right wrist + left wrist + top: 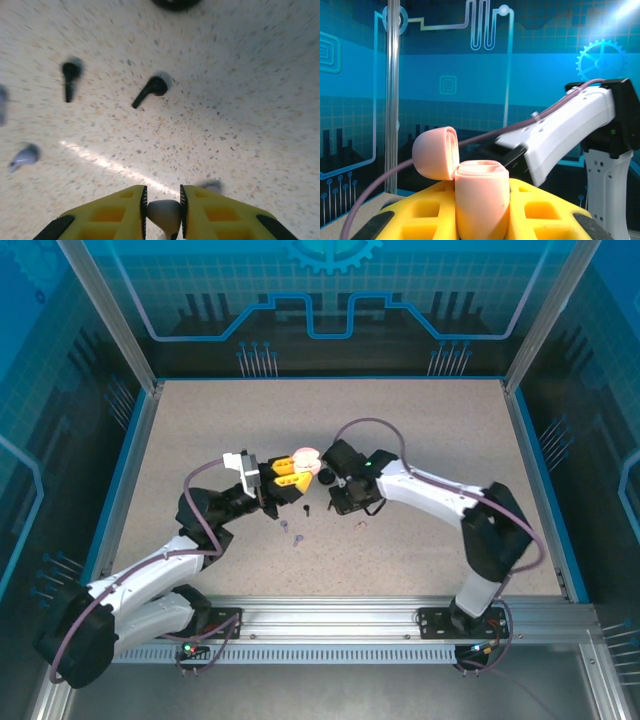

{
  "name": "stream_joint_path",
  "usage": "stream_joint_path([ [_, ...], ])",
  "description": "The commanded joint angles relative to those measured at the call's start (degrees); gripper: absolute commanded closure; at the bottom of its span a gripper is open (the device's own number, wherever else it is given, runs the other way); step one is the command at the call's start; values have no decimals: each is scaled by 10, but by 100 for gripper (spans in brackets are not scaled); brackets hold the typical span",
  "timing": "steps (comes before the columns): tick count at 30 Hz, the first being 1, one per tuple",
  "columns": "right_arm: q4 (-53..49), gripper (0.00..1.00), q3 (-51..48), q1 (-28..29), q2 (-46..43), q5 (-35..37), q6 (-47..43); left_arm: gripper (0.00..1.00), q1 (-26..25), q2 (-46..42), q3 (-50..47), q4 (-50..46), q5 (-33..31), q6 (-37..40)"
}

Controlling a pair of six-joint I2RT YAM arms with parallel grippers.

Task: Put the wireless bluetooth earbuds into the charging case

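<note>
Above the middle of the bench (420, 420), the left end effector (482, 220) is clenched on the pink charging case (482, 192), which stands upright with its lid (436, 152) swung open to one side. Just beside this case, the right end effector (163, 207) is grasping one pale pink earbud (164, 215) between its yellow fingers (120, 210). On the bench near the case lie two black earbuds (150, 91), apart from each other, and two lilac earbuds (284, 526) lie farther from the case, toward the arm bases
</note>
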Motion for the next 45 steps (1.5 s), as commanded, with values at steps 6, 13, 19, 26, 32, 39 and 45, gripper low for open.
stream_joint_path([
  [6,47,75,-13,-2,-195,18,-39,93,-6,33,0,29,-18,-5],
  [13,93,76,-4,0,-307,6,-67,96,-16,79,2,73,-35,-12],
  [19,134,77,10,24,-356,0,-90,96,-30,114,8,99,-37,-11],
  [26,177,77,32,102,-348,56,-129,97,-48,143,14,121,-41,-14],
  [32,185,77,57,136,-316,88,-154,97,-55,149,16,123,-43,-11],
  [39,178,77,73,146,-285,111,-168,97,-57,148,16,127,-43,-11],
  [45,161,77,71,146,-277,112,-162,97,-58,147,16,127,-45,-10],
])
